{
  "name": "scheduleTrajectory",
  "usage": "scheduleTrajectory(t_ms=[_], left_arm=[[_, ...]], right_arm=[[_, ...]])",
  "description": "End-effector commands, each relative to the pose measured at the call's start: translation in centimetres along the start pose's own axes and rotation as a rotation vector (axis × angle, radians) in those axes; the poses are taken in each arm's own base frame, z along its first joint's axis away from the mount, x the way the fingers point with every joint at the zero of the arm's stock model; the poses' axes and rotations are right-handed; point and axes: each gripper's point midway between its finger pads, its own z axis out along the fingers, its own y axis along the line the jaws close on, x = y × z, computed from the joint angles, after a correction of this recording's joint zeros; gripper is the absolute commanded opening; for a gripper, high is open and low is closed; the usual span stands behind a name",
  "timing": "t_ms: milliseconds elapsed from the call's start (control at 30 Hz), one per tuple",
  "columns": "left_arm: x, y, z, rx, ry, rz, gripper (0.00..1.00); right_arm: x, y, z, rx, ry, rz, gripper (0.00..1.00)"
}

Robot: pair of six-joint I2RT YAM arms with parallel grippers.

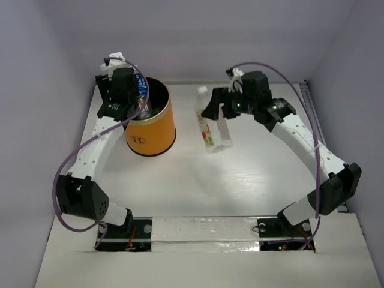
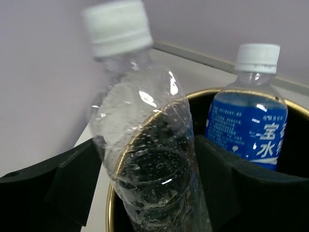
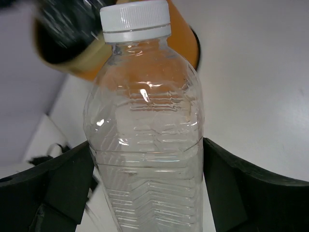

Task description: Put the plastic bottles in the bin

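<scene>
Overhead first: lavender walls [image 1: 180, 30] are boxing in the white tabletop [image 1: 240, 180]. We are seeing the tall orange-yellow cylindrical bin [image 1: 153, 129] standing at the left, with the left gripper [image 1: 133, 99] hanging over its far rim. To the right, the right gripper [image 1: 219, 117] is hovering above the table, with a green-and-red-labelled plastic bottle [image 1: 206, 129] in its jaws. We cannot tell whether that one is upright or lying.

Switching to the left wrist: the jaws are pinching a crinkled clear plastic bottle with a white cap [image 2: 145, 145] around its belly, right over the bin's gold rim. A blue-labelled plastic bottle [image 2: 248, 125] is already standing inside.

Over to the right wrist: the jaws are squeezing a ribbed clear plastic bottle with a white cap [image 3: 145, 135] at mid-body, with the bin showing beyond its cap. We are judging these bottles light, thin-walled and slick. A gentle mid-body hold is looking safest, since hard pressure would buckle them.
</scene>
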Motion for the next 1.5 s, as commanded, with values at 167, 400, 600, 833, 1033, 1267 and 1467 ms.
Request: scheduleTrajectory(t_ms=[167,400,600,833,1033,1267,1467], left_arm=[[-4.6,0.5,-4.2,0.124,-0.159,-0.186,0.99],[-7.7,0.3,-9.2,0.289,-0.151,-0.422,0.99],[-7.2,-0.6,-11.6,0.41,-0.114,-0.533,0.99],[-7.6,0.2,-12.7,0.417,-0.128,-0.522,0.99],[-7.8,0.1,-12.9,0.429,-0.133,-0.516,0.99],[-7.5,-0.5,-13.0,0.448,-0.119,-0.504,0.99],[-8.1,-0.5,-13.9,0.475,-0.106,-0.511,0.99]], right_arm=[[-19.3,13.6,-5.5,-0.461,-0.535,0.095,0.54],[-25.8,17.8,-2.9,-0.62,-0.732,0.207,0.54],[-25.6,19.4,2.8,-0.57,-0.723,0.185,0.54],[-18.4,15.5,12.3,-0.237,-0.591,0.026,0.55],[-14.8,13.0,14.1,-0.094,-0.552,-0.054,0.58],[-12.7,13.6,14.7,-0.08,-0.501,-0.086,0.91],[-16.8,15.7,8.7,-0.092,-0.611,-0.076,1.0]])
